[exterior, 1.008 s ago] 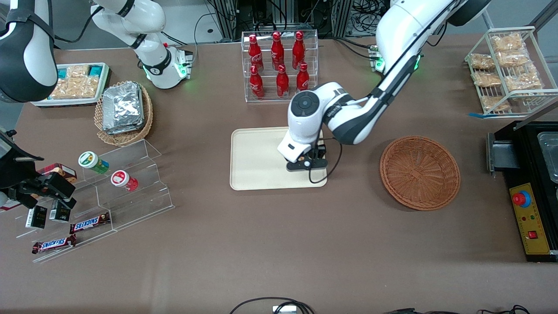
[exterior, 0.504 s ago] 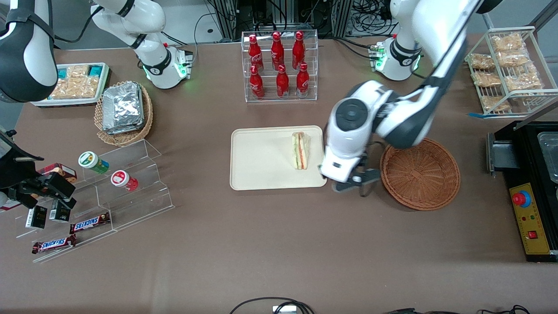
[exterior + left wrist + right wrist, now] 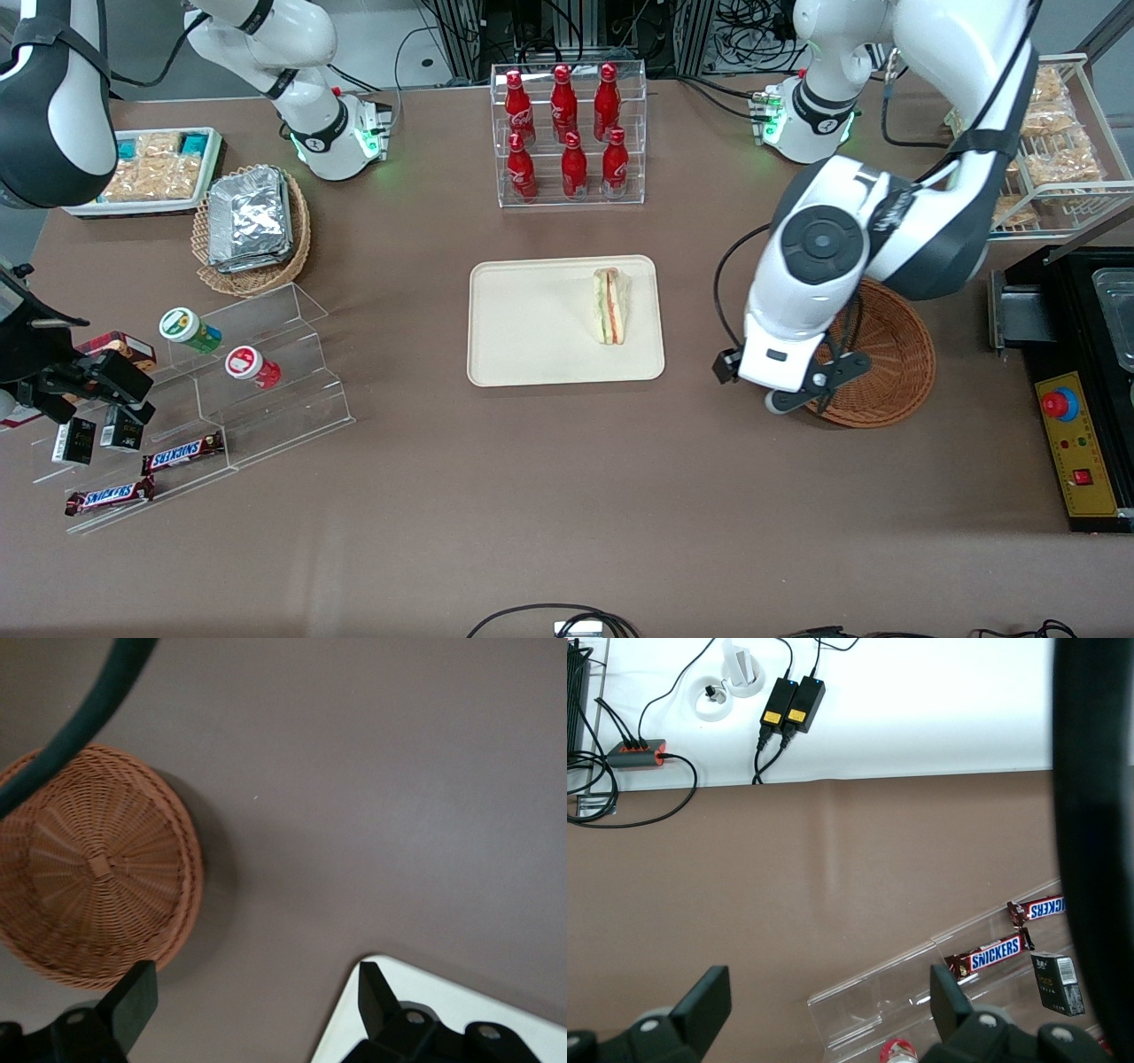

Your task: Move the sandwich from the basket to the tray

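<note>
The sandwich (image 3: 611,306), a pale wedge with green, red and orange layers, lies on the cream tray (image 3: 532,328), at the tray's end toward the working arm. The reddish-brown wicker basket (image 3: 886,354) sits empty on the table beside the tray, partly covered by the arm. My left gripper (image 3: 788,390) hangs above the basket's rim that faces the tray. In the left wrist view the gripper (image 3: 252,1001) is open and empty over bare table, between the basket (image 3: 89,868) and a corner of the tray (image 3: 443,1010).
A clear rack of red bottles (image 3: 567,133) stands farther from the camera than the tray. A tan basket of foil packets (image 3: 252,226) and a stepped clear shelf (image 3: 257,372) are toward the parked arm's end. A wire snack rack (image 3: 1036,142) and a black control box (image 3: 1076,443) are toward the working arm's end.
The gripper has let go of the sandwich on the tray, risen and swung away toward the basket. The sandwich stays on the tray.
</note>
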Controlling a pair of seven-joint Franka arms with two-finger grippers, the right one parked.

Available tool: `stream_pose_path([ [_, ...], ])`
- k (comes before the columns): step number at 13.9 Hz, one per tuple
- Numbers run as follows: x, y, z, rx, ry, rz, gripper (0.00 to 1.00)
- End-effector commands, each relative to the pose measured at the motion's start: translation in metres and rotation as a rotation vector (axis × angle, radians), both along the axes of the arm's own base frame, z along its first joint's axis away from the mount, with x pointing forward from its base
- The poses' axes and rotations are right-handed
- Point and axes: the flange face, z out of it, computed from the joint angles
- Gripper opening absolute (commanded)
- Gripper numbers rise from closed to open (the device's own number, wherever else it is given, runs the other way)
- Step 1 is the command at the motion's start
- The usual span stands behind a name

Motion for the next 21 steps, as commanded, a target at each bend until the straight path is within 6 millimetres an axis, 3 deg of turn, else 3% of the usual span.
stream_pose_path([
  [1,-0.012,0.045,0.039,-0.003,0.055,-0.084,1.0],
  [4,-0.021,0.107,0.074,-0.048,0.083,-0.142,1.0],
  [10,-0.057,0.184,0.128,-0.085,0.11,-0.247,1.0],
  [13,-0.069,0.203,0.15,-0.096,0.113,-0.307,1.0],
  [16,-0.073,0.218,0.159,-0.133,0.114,-0.392,1.0],
  [21,-0.074,0.216,0.166,-0.136,0.107,-0.462,1.0],
])
